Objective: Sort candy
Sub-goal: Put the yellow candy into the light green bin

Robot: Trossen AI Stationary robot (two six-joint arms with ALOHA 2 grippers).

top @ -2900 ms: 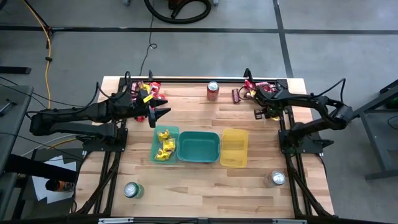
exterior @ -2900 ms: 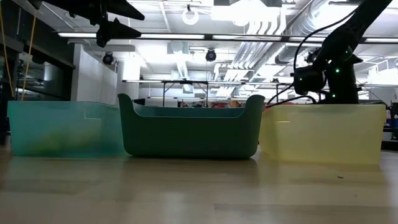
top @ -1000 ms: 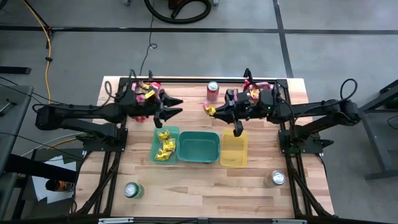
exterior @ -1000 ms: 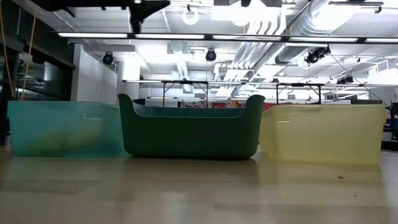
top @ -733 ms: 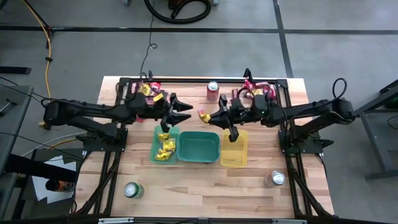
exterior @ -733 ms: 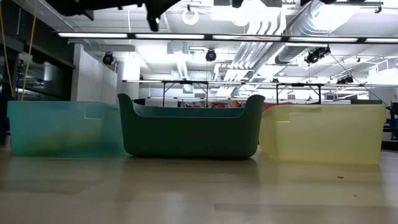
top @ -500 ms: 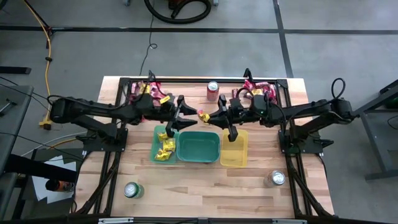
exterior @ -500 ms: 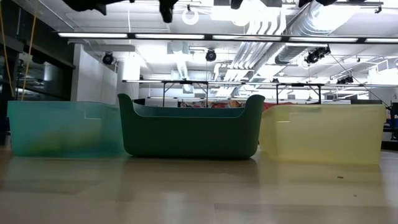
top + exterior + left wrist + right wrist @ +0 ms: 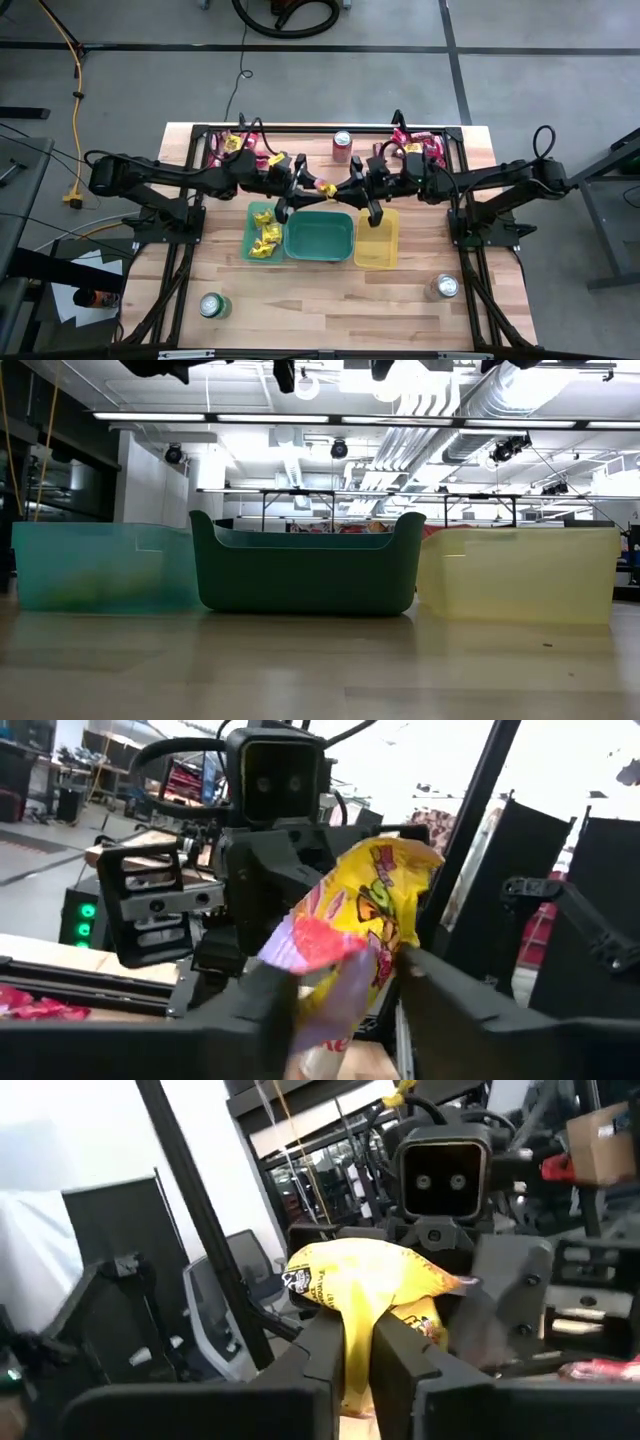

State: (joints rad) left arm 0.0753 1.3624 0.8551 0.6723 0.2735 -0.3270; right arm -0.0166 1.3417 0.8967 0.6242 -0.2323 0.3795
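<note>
Both grippers meet above the table's middle, over the green bin's (image 9: 320, 236) far rim. Right gripper (image 9: 358, 1342) pinches a yellow packet (image 9: 327, 189); left gripper (image 9: 340, 982) jaws half-spread around it, contact unclear.

One yellow packet (image 9: 326, 189) with red print is up in the air between the two arms, above the far edge of the green bin, pinched at one end by the right gripper (image 9: 358, 1342) and sitting between the fingers of the left gripper (image 9: 340, 990) at the other. A few more yellow packets (image 9: 266, 236) are lying crumpled in the teal bin. The rest of the candy is in two loose heaps at the far side of the table, mostly red with a bit of yellow on the left (image 9: 240, 150) and red ones on the right (image 9: 415, 143).
</note>
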